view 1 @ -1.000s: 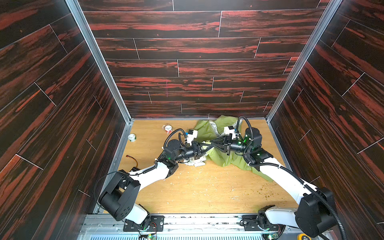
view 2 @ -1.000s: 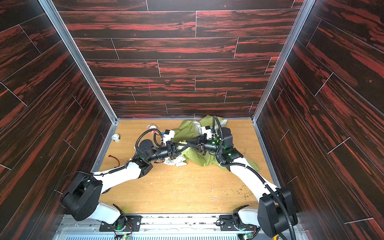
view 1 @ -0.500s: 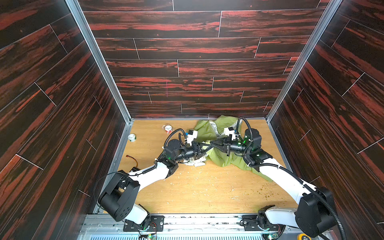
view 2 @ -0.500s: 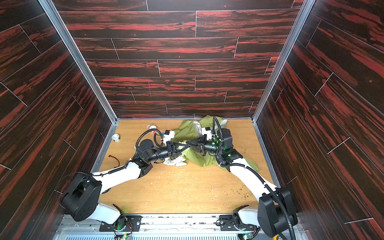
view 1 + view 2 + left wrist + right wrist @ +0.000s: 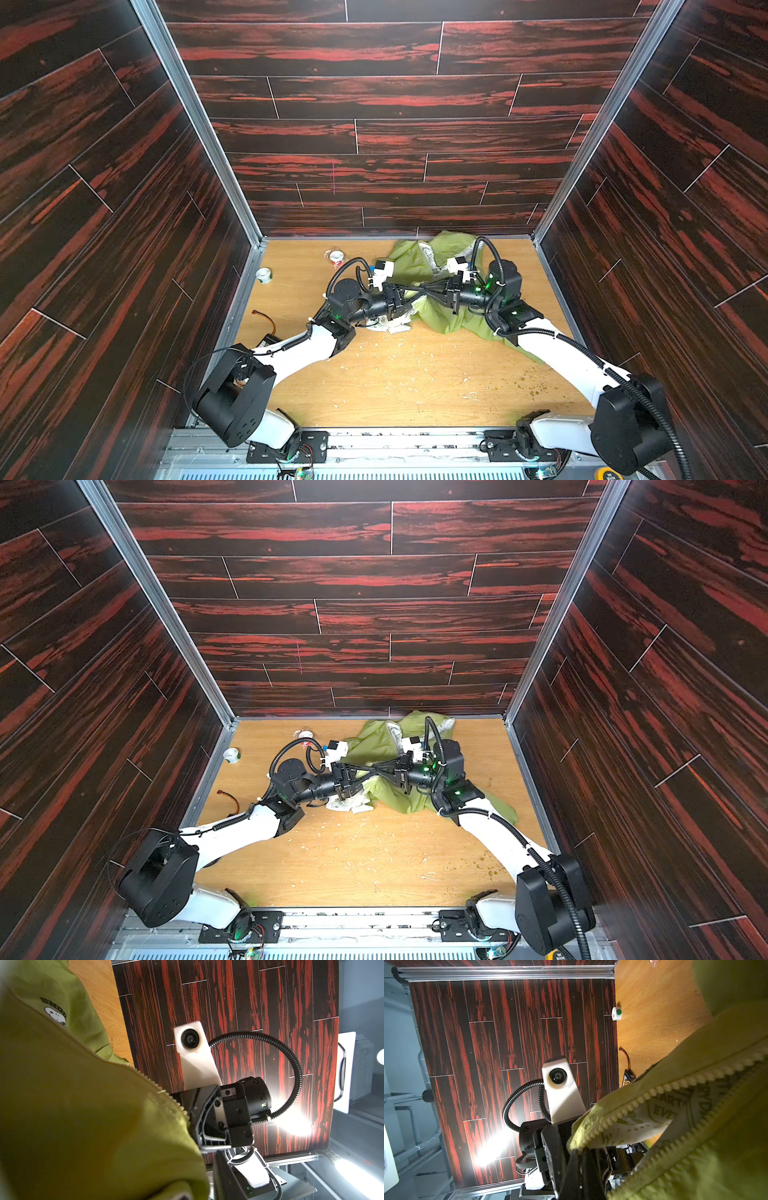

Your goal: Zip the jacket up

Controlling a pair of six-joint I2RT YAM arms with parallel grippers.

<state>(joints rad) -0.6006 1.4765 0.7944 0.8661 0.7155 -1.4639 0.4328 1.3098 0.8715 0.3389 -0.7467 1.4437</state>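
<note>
Right of centre, jacket (image 5: 453, 320) sprawls far-centre to near-right, print (image 5: 56, 1015) reading "SNOO"; right gripper (image 5: 430, 291) pinches zipper edge (image 5: 166, 1097), left gripper (image 5: 411, 294) unclear.

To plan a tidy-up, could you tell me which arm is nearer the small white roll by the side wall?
Left. The left arm lies near the white roll; the right arm sits beyond the jacket.

Crumpled green jacket (image 5: 444, 322), crumb-strewn wooden table (image 5: 395, 386)
</note>
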